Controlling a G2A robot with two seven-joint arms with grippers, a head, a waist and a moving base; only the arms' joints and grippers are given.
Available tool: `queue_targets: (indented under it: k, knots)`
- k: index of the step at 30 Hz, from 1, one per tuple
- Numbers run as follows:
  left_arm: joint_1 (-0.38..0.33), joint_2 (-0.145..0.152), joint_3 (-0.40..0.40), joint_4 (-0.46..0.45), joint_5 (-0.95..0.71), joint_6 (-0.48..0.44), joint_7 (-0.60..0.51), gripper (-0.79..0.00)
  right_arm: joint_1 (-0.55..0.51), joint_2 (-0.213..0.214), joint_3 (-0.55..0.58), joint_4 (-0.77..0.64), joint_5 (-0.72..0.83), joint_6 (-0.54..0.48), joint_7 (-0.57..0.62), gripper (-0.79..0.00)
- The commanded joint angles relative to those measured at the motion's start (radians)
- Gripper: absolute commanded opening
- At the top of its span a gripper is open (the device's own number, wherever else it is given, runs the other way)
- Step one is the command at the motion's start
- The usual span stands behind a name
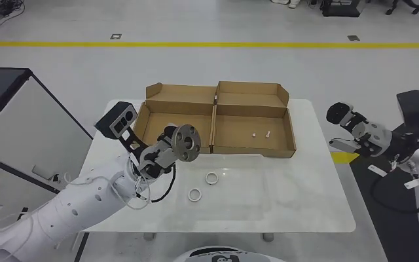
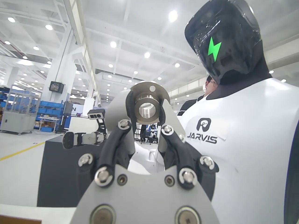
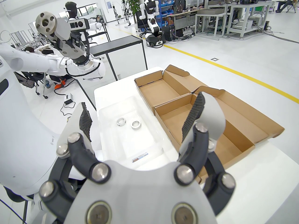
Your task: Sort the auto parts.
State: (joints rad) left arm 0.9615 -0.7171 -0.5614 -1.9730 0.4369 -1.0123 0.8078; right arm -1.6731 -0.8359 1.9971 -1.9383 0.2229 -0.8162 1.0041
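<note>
Left gripper (image 1: 178,147) clenched on the flange (image 1: 188,141) hub, disc outward; box (image 1: 171,105) just ahead, below the jaws. Right gripper (image 3: 142,104) gapes, far off.

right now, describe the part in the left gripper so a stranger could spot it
On the white table, find the left cardboard box. Near its front the raised left gripper holds a grey metal flange. Unlike the two small rings nearby, it is a wide disc with round holes.
</note>
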Motion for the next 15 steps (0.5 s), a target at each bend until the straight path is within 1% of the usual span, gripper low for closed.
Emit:
queue_targets:
  k: [1, 9, 15]
  knots:
    - [0.017, -0.006, -0.02, -0.013, -0.024, 0.0, 0.0, -0.785, 0.0, 0.0, 0.0, 0.0, 0.0, 0.0, 0.0, 0.0]
    - [0.083, -0.024, -0.075, -0.044, -0.083, 0.0, 0.0, -0.785, 0.0, 0.0, 0.0, 0.0, 0.0, 0.0, 0.0, 0.0]
    - [0.125, -0.03, -0.117, -0.05, -0.067, 0.0, 0.0, -0.785, 0.0, 0.0, 0.0, 0.0, 0.0, 0.0, 0.0, 0.0]
